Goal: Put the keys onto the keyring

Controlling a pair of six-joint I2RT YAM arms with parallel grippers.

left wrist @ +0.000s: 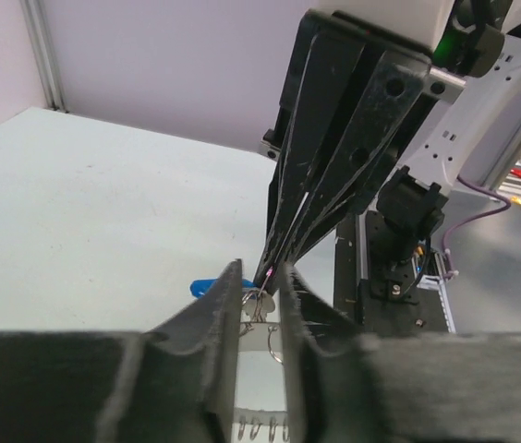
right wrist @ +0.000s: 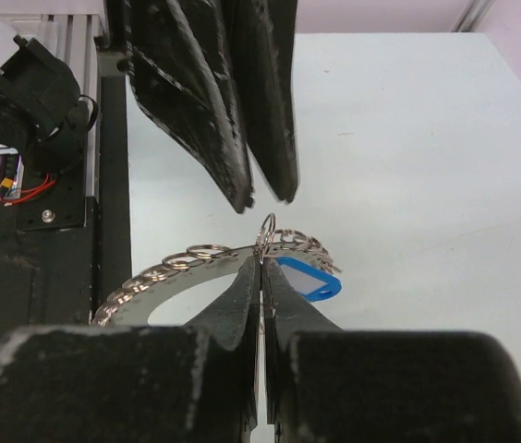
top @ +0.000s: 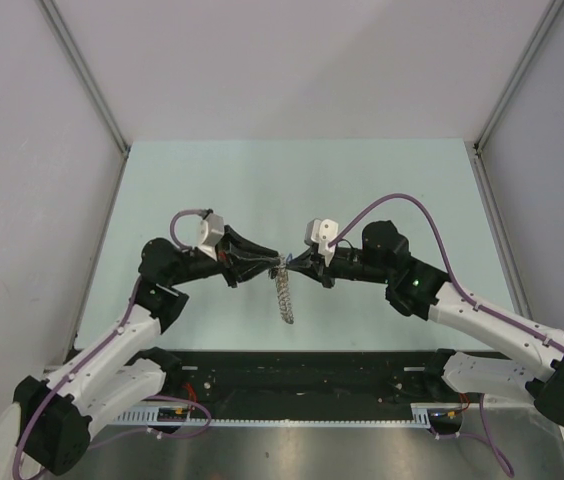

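Pale green table (top: 212, 180) is enclosed by grey walls on three sides, and both arms are reached inward above its middle so that their tips meet. From the left, the left gripper (top: 270, 262) is pointed toward the centre; in its own wrist view its two fingers (left wrist: 214, 318) are seen parted by a narrow gap, and a small silver loop is framed in that gap, though whether it is touched cannot be told. Seen from the right wrist, those same tips are held just above the ring rather than around it. The keyring (top: 284, 295) is held up off the table at the meeting point and is seen edge-on from above, hanging toward the near side. One blue-headed key (right wrist: 308, 279) is seen just beyond the ring's coiled rim, near the pinched spot; how it is attached cannot be made out. On the right, the right gripper (top: 297, 266) is pressed together on the keyring's rim, with only a hairline slit left between its fingers (right wrist: 237, 305).
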